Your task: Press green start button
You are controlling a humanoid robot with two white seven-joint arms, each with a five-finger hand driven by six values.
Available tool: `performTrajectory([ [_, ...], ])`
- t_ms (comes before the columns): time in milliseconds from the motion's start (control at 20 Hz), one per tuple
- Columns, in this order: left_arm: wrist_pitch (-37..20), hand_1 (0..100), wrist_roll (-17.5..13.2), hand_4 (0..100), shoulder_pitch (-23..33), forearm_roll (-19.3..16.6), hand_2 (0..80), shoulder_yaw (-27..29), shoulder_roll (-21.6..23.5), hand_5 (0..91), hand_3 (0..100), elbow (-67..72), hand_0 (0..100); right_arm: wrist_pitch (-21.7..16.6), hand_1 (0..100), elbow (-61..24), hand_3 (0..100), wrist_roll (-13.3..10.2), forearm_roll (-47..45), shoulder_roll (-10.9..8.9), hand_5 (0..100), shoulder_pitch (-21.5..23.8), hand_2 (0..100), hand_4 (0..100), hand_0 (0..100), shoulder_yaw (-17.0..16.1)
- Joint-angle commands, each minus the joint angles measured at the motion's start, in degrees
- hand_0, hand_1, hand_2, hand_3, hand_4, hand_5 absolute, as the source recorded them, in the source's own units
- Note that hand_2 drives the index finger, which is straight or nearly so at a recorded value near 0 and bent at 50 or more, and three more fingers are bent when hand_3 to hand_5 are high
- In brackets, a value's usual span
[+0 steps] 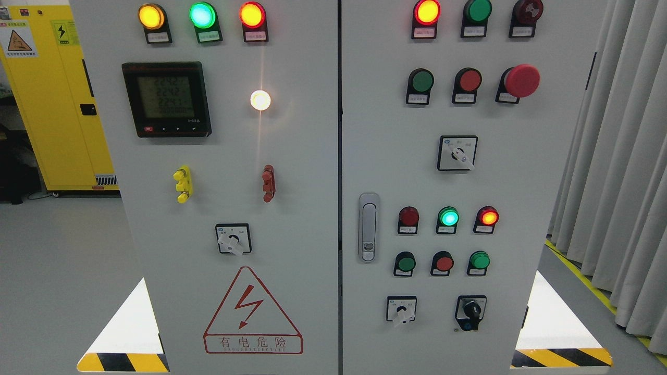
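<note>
Filling the view, a grey control cabinet (green start button unlit) stands between yellow cabinet and curtain; no fingers show.

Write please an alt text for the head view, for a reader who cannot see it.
A grey control cabinet with two doors fills the view; no robot hand is visible. The right door holds green buttons, red buttons, a red mushroom button, lit lamps and rotary switches. The left door has a meter, four lit lamps and a warning triangle.
</note>
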Motion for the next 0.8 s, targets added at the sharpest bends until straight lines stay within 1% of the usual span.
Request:
performTrajectory([
  [0,0.0,56,0.0,0,-1.6,0.0,0.0,-0.1,-0.5,0.0,0,-1.6,12,-1.8,54,-11.0,61,-0.4,9.9,-0.37,59,-6.3,0,63,17,-0.3],
  [50,0.0,56,0.0,0,-1.5,0.0,0.0,-0.1,-0.5,0.0,0,-1.6,12,-2.3,55,-11.4,64,-0.5,11.8,-0.37,62,-6.9,0,66,18,-0.9],
  [100,0.0,56,0.0,0,-1.5,0.0,0.0,-0.1,-0.5,0.0,0,-1.6,12,-3.0,57,-11.8,69,-0.5,13.5,-0.37,67,-7.5,0,71,19,-1.6],
  [250,0.0,56,0.0,0,-1.5,0.0,0.0,-0.1,-0.5,0.0,0,-1.6,12,-5.4,59,-12.5,73,-0.6,17.7,-0.37,71,-9.7,0,75,23,-2.5],
  [350,0.0,56,0.0,0,-1.6,0.0,0.0,-0.1,-0.5,0.0,0,-1.6,12,-5.5,60,-12.5,75,-0.7,20.7,-0.37,74,-11.9,0,77,24,-2.5],
  [500,0.0,56,0.0,0,-1.5,0.0,0.0,-0.1,-0.5,0.0,0,-1.6,12,-5.4,62,-12.2,75,-0.7,26.2,-0.37,76,-14.8,0,78,25,-2.7],
  [600,0.0,56,0.0,0,-1.6,0.0,0.0,-0.1,-0.5,0.0,0,-1.6,12,-5.2,62,-11.1,74,-0.8,28.8,-0.37,77,-16.5,0,78,26,-3.5],
  [650,0.0,56,0.0,0,-1.5,0.0,0.0,-0.1,-0.5,0.0,0,-1.6,12,-5.1,62,-10.4,74,-1.4,29.9,-0.37,77,-17.3,0,78,27,-3.8],
  [750,0.0,56,0.0,0,-1.5,0.0,0.0,-0.1,-0.5,0.0,0,-1.6,12,-4.9,63,-9.4,74,-3.6,32.0,-0.37,77,-18.6,0,78,28,-3.8],
])
